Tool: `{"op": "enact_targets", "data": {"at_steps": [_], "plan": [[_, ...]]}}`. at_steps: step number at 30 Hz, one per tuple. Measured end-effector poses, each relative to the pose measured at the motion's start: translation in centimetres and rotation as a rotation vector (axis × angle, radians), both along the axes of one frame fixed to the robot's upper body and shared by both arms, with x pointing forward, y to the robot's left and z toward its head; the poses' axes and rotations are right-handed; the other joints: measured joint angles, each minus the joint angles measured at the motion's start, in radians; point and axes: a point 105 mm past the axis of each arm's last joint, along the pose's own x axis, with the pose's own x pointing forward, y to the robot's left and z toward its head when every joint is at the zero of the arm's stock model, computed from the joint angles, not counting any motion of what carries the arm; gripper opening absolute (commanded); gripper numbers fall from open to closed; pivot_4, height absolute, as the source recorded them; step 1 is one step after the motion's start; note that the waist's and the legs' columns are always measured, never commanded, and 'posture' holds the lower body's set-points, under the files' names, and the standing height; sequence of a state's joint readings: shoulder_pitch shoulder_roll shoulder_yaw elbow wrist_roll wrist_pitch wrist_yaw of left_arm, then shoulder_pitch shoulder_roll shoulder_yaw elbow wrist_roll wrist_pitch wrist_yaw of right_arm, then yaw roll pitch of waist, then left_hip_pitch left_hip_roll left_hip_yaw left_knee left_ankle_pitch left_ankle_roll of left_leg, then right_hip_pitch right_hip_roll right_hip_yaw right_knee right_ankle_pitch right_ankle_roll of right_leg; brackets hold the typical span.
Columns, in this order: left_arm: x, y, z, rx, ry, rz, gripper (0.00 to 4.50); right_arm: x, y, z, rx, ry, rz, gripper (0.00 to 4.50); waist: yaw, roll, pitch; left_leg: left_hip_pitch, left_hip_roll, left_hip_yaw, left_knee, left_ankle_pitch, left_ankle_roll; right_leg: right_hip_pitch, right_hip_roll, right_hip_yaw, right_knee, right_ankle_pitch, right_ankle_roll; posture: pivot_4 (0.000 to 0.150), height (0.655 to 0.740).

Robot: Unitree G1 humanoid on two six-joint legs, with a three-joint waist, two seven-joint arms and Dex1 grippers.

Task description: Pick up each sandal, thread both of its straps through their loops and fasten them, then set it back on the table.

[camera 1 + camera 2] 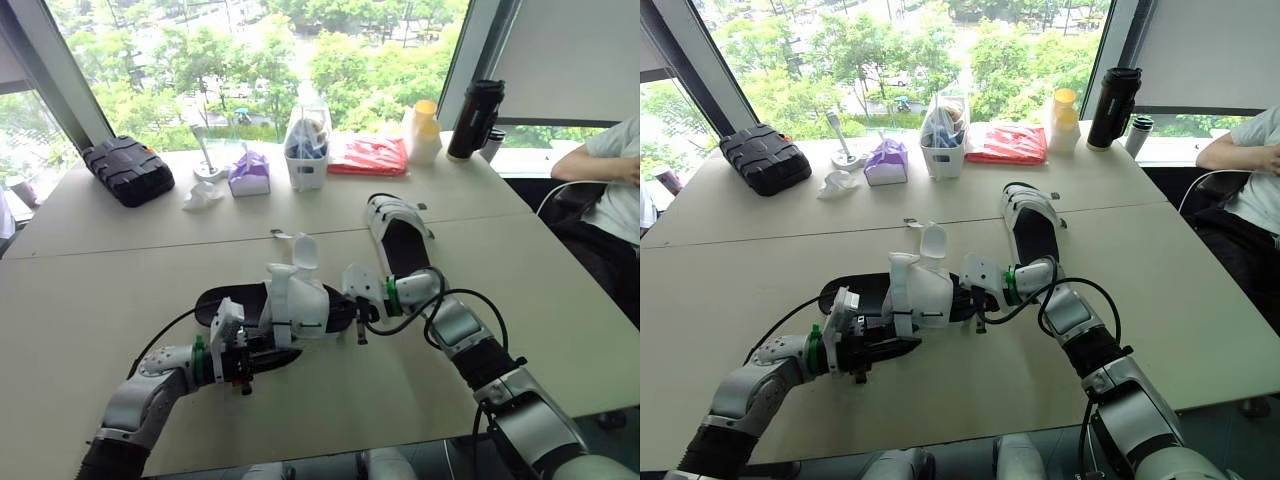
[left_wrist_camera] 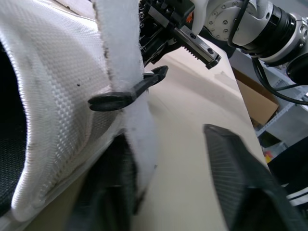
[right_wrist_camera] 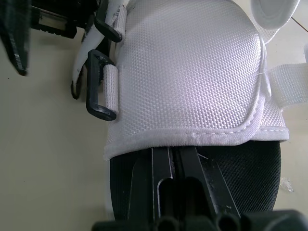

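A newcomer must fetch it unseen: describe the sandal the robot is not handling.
Start at the beige table under the big window. Two black-soled, white-strapped sandals lie near its middle. Take the far sandal, on the robot's right, lying lengthwise toward the red bag; unlike the near sandal, it is not between the left claw and right claw.

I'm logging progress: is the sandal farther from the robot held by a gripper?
No, the far sandal lies flat on the table with nothing gripping it.
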State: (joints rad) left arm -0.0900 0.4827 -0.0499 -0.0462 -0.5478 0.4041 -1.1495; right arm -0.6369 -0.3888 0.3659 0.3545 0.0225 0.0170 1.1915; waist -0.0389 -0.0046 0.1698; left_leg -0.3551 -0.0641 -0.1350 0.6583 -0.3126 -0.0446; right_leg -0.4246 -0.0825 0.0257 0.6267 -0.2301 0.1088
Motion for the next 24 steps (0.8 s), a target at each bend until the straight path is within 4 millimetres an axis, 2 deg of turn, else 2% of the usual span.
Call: {"op": "enact_targets", "data": {"at_steps": [1,2,4,8,12,15,20,24], "plan": [[-0.1,0.0,-0.2,0.007,0.006,-0.001,0.15,0.0,0.0,0.0,0.0,0.0,0.0,0.0,0.0,0.0,0.0,0.0,0.0,0.0,0.0,0.0,0.0,0.0,0.0,0.0,0.0,0.0,0.0,0.15,0.74],[-0.4,0.1,-0.5,0.019,0.02,-0.004,0.05,0.0,0.0,0.0,0.001,0.0,0.001,0.0,-0.001,0.0,0.0,0.0,0.0,0.0,0.0,0.0,0.0,0.0,0.0,0.0,0.0,0.0,0.0,0.15,0.74],[-1.4,0.5,-1.4,0.045,0.075,-0.013,0.05,-0.1,0.1,0.0,0.001,-0.001,0.002,0.0,-0.003,0.0,0.0,0.0,0.0,0.0,-0.001,0.0,0.0,0.0,0.0,0.0,0.0,0.0,0.0,0.15,0.74],[-3.4,1.1,-1.8,0.091,0.121,-0.062,0.05,-0.1,0.1,-0.1,0.003,0.001,0.003,0.0,-0.004,0.0,-0.001,0.001,0.001,0.001,-0.003,0.0,0.0,0.0,0.0,0.0,-0.001,0.0,0.0,0.15,0.74],[-6.7,1.9,-2.3,0.156,0.19,-0.158,0.05,-0.2,0.2,-0.1,0.002,0.004,0.01,0.0,-0.004,0.001,-0.001,0.002,0.002,0.001,-0.009,0.0,0.0,0.0,0.001,0.0,-0.006,0.0,0.0,0.15,0.74],[-7.9,2.1,-2.3,0.189,0.214,-0.206,0.05,-0.3,0.4,-0.1,0.004,0.003,0.018,0.0,-0.003,0.002,-0.002,0.002,0.003,0.001,-0.01,0.0,0.0,0.0,0.001,0.0,-0.007,0.0,0.0,0.15,0.74],[-8.8,2.2,-1.5,0.238,0.174,-0.269,0.05,-0.3,0.7,0.0,0.004,0.001,0.029,0.0,-0.002,0.003,-0.002,0.001,0.003,0.001,-0.011,0.0,0.0,0.0,0.001,0.0,-0.009,0.0,-0.001,0.15,0.74],[-8.0,1.8,0.0,0.234,0.105,-0.28,0.05,-0.2,0.6,-0.1,0.002,0.007,0.024,0.0,-0.002,0.003,-0.002,0.001,0.003,0.001,-0.011,0.0,0.0,0.0,0.001,0.0,-0.01,0.0,0.0,0.15,0.74]]}}
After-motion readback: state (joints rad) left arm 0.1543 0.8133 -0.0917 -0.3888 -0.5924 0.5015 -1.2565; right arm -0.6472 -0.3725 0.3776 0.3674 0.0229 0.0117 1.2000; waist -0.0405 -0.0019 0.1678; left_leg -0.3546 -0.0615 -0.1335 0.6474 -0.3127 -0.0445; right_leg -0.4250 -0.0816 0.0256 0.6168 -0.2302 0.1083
